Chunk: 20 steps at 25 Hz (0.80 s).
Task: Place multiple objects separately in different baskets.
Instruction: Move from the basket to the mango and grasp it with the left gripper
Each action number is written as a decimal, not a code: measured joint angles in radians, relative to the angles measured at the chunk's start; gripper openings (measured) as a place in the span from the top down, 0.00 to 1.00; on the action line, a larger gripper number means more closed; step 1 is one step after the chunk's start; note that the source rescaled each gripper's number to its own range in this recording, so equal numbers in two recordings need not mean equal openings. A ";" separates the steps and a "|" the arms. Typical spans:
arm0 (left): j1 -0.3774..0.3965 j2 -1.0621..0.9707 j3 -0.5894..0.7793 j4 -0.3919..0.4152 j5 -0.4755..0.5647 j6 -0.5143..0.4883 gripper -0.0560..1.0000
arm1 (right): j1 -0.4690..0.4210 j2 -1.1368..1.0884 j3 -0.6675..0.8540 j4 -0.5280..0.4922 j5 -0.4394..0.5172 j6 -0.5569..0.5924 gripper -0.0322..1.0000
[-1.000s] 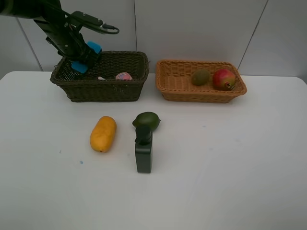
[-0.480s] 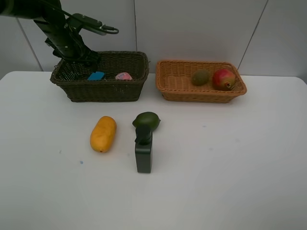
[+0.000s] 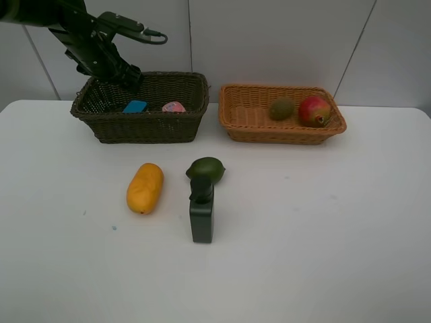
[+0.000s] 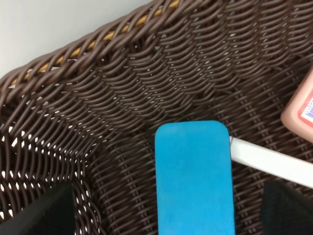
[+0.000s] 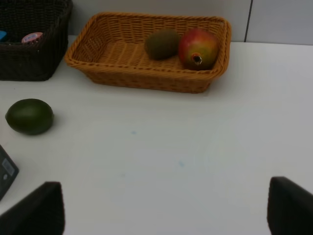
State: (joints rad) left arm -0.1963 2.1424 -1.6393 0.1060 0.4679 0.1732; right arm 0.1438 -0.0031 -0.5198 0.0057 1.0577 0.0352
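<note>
**Eraser released into the dark basket**

Blue rectangular eraser block (image 4: 193, 176), held a second ago above the deep dark olive-brown wicker basket (image 3: 145, 128), now lies flat on its floor, just beside a white marker (image 4: 274, 161) and near a pink bottle (image 3: 174, 107). Left gripper (image 3: 130, 76), fingers spread wide and empty, has risen over the basket's rear rim. Right gripper (image 5: 165, 210) likewise stands wide, holding nothing. Unchanged: brown kiwi (image 3: 281, 108) and red pomegranate (image 3: 314, 111) in the shallow orange-tan wicker basket (image 3: 283, 132); orange-yellow mango (image 3: 145, 188), green avocado (image 3: 206, 169) and dark green bottle (image 3: 201, 219) on the white table (image 3: 323, 235).

pink bottle (image 4: 301, 105), white marker (image 4: 271, 161) cut by frame edge; dark green bottle (image 5: 6, 171) mostly cropped
</note>
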 joint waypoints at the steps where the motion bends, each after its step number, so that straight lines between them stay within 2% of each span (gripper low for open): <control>1: 0.000 0.000 0.000 0.001 0.005 0.000 0.00 | 0.000 0.000 0.000 0.000 0.000 0.000 0.00; 3: 0.000 0.000 0.000 0.001 0.013 0.000 0.00 | 0.000 0.000 0.000 0.000 0.000 0.000 0.00; 10: 0.000 -0.089 0.000 -0.019 0.160 -0.022 0.00 | 0.000 0.000 0.000 0.000 0.000 0.000 0.00; 20: -0.001 -0.250 0.001 -0.146 0.396 -0.035 0.00 | 0.000 0.000 0.000 0.000 0.000 0.000 0.00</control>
State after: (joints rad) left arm -0.1972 1.8927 -1.6382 -0.0403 0.8640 0.1384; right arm 0.1438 -0.0031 -0.5198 0.0057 1.0577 0.0352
